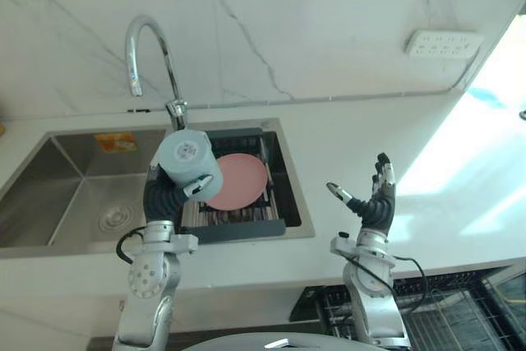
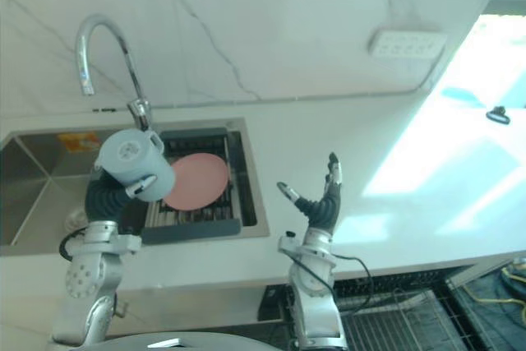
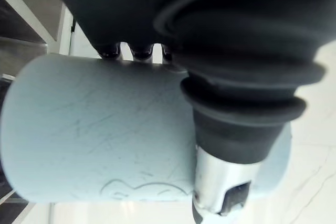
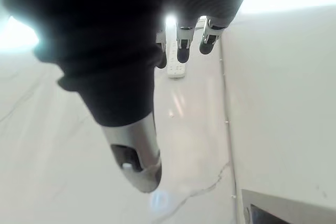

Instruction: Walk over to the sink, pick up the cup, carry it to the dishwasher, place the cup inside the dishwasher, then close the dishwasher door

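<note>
Sink, left basin: open from above. Right part taken by rack with plate. Faucet arches over sink's back edge, close behind left hand clasping cup. Surface right of sink: free room around right hand, fingers spread. Dishwasher basket juts out below surface edge, reachable from above.

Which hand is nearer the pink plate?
Left. The left hand, fingers curled round the cup, sits beside the plate, on its left; the right hand hangs open over the counter, well to the plate's right.
</note>
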Motion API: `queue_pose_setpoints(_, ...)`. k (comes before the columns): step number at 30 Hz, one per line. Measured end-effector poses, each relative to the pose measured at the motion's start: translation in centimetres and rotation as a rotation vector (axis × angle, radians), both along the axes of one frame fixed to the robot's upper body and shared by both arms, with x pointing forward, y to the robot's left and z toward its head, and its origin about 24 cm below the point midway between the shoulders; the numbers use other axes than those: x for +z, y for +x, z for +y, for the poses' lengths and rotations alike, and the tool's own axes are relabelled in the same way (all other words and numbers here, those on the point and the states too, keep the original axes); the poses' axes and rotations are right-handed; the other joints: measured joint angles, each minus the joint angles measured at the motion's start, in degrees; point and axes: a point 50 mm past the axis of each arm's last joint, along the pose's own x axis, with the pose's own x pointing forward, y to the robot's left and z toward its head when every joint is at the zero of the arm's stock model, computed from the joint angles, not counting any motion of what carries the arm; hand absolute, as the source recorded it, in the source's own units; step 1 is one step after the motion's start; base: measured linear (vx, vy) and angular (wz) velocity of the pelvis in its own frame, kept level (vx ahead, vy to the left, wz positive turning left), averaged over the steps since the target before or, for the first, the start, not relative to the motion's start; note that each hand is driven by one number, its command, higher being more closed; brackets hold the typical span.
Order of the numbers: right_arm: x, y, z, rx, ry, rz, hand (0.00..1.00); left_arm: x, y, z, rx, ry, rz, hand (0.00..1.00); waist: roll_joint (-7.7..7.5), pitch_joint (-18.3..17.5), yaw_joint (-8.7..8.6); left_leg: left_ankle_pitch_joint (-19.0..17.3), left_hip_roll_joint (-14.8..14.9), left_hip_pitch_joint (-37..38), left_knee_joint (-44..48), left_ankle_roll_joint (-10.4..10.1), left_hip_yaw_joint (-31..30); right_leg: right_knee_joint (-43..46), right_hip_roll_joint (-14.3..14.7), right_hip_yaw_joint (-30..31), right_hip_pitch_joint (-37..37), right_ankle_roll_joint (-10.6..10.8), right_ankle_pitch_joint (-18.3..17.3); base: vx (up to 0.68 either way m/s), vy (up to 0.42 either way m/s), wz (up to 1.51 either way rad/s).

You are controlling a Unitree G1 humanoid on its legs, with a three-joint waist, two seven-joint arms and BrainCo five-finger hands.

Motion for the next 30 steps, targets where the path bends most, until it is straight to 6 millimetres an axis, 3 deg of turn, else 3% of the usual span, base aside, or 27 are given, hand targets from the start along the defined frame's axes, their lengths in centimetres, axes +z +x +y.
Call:
queue_pose_setpoints(5,0.1,0.3,-0.2,0.038,0.080,-0.018,0.00,0.5,0.4,0.1,0.003,0.000,-0.023,1.00,0.43,0.0,-0.23,-0.1,1.0,-0.2,-0.5,0.0,2.6,-3.5,0.7,2.2,-0.5,0.2,2.3,-0.02,0.003,-0.30)
queue_pose_setpoints(9,0.1,0.3,0.0,0.075,0.081,-0.019,0.00,0.6,0.5,0.1,0.010,-0.003,-0.027,1.00,-0.72,1.1,-0.70,-0.5,1.2,-0.2,-0.5,0.3,5.2,-5.6,0.8,4.1,-1.0,0.5,3.9,-0.06,0.029,-0.39)
queue_pose_setpoints(13,0.1,0.4,0.1,0.099,0.075,-0.019,0.00,1.3,1.0,0.3,0.028,-0.020,-0.055,1.00,-0.13,1.7,-1.44,-0.8,1.1,-0.1,-0.1,0.7,8.2,-6.8,0.5,5.6,-2.1,1.3,5.6,-0.06,0.042,-0.41)
queue_pose_setpoints(15,0.3,0.4,0.2,0.113,0.072,-0.025,0.00,1.8,1.4,0.4,0.033,-0.020,-0.079,1.00,0.12,2.7,-1.33,-3.6,1.1,-0.8,4.5,0.4,7.4,-6.7,0.6,8.0,-2.3,1.4,6.1,-0.03,0.036,-0.60)
queue_pose_setpoints(17,0.6,0.6,0.7,0.143,0.068,-0.037,0.00,1.8,1.4,0.5,0.051,-0.034,-0.078,1.00,0.88,3.1,-0.82,-7.9,1.0,-3.4,12.9,1.4,-1.2,-6.5,1.2,11.7,-2.7,1.4,6.6,-0.01,0.012,-1.19)
queue_pose_setpoints(18,1.4,0.7,1.3,0.188,0.059,-0.070,0.00,1.8,1.3,0.6,0.065,-0.041,-0.077,1.00,2.24,3.1,0.14,-12.5,1.0,-4.2,16.7,2.1,-7.4,-6.1,2.4,16.2,-4.1,1.6,6.9,-0.05,0.087,-1.60)
queue_pose_setpoints(19,1.9,0.7,1.4,0.207,0.048,-0.091,0.00,1.8,1.3,0.5,0.068,-0.044,-0.079,1.00,3.51,3.0,0.43,-14.8,1.1,-4.0,16.9,2.1,-9.4,-6.0,3.2,17.9,-4.9,1.8,7.0,-0.09,0.171,-1.84)
queue_pose_setpoints(21,3.3,0.5,1.8,0.243,0.033,-0.148,0.00,1.9,1.4,0.4,0.067,-0.044,-0.080,1.00,4.16,3.1,-0.04,-16.1,1.0,-3.5,17.6,1.6,-5.1,-4.9,1.4,17.0,-7.8,2.1,7.3,-0.09,0.183,-1.37)
queue_pose_setpoints(23,3.8,0.1,1.8,0.240,0.050,-0.168,0.00,1.9,1.4,0.0,0.052,-0.046,-0.081,1.00,3.12,3.6,-0.38,-15.9,1.1,-2.0,17.5,1.3,-1.7,-4.7,0.9,17.0,-8.5,4.5,9.3,-0.05,0.093,-0.89)
queue_pose_setpoints(25,4.2,-0.1,1.8,0.243,0.051,-0.186,0.00,1.9,1.4,-0.5,0.042,-0.048,-0.080,1.00,2.22,3.7,-0.46,-15.9,1.2,-1.7,17.1,1.3,0.4,-4.9,0.8,17.0,-9.6,4.7,10.8,-0.02,0.059,-0.85)
queue_pose_setpoints(28,4.6,-0.2,2.0,0.265,0.045,-0.203,0.00,2.3,1.6,-0.8,0.051,-0.046,-0.095,1.00,1.80,3.7,-0.65,-15.9,1.5,-0.7,16.4,1.6,4.0,-5.7,0.8,15.3,-11.0,4.6,13.5,-0.04,0.032,-0.74)
queue_pose_setpoints(30,4.6,-0.2,2.2,0.284,0.043,-0.205,0.00,2.7,1.7,-0.7,0.066,-0.054,-0.111,1.00,1.66,3.8,0.52,-16.1,2.4,0.7,16.0,2.0,7.1,-7.2,0.4,8.8,-11.5,2.6,14.8,-0.08,-0.001,-0.93)
